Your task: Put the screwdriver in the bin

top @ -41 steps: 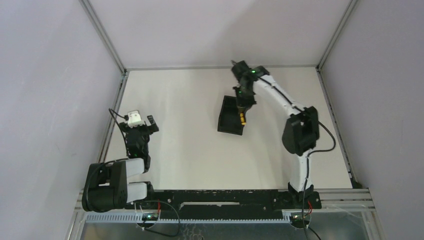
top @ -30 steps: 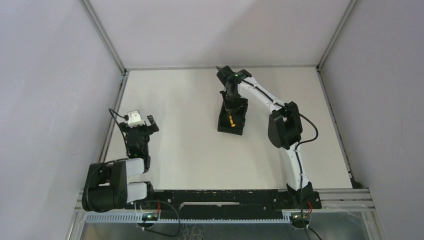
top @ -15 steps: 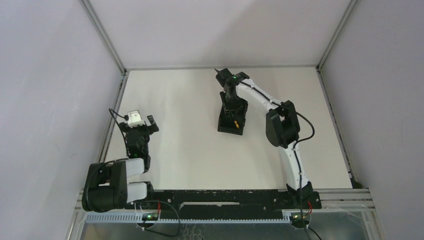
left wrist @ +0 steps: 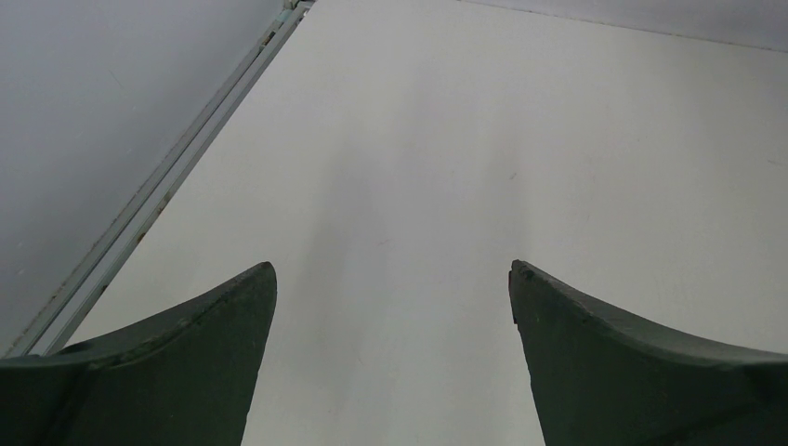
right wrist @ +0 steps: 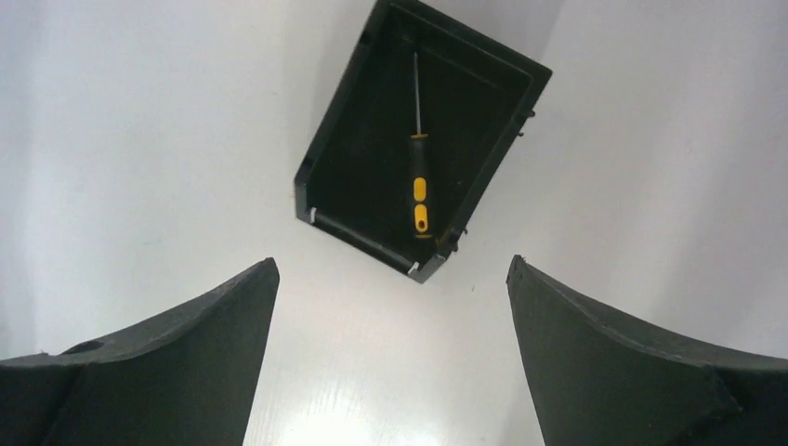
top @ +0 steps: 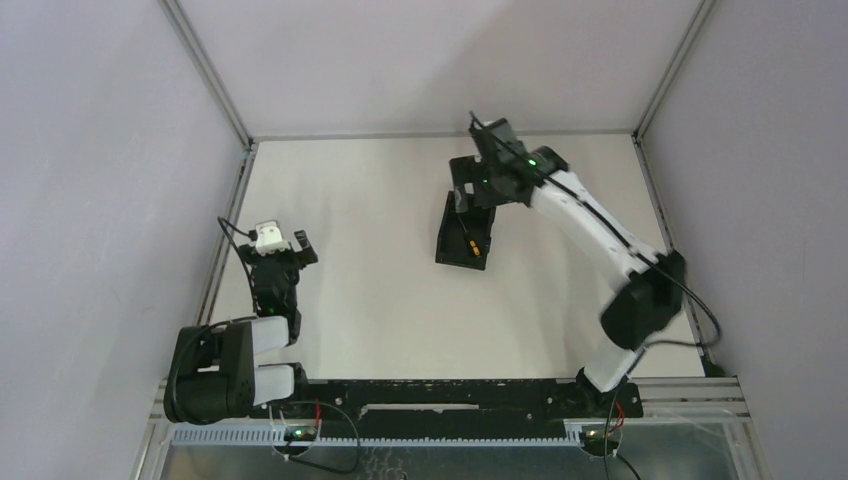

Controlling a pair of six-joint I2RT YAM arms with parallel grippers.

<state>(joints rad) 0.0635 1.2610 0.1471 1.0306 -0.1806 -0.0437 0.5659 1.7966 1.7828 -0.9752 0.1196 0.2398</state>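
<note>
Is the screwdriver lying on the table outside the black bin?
No, the screwdriver lies inside the black bin, flat on its floor close to one wall.

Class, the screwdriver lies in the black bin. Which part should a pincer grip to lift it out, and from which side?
Grip the yellow-and-black handle from straight above, closing across its width. The screwdriver lies flat in the bin, whose walls block sideways approaches; the shaft is thinner.

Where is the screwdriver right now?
Right wrist view: the screwdriver lies flat inside the bin, handle nearest the camera, beyond the open right gripper.
</note>
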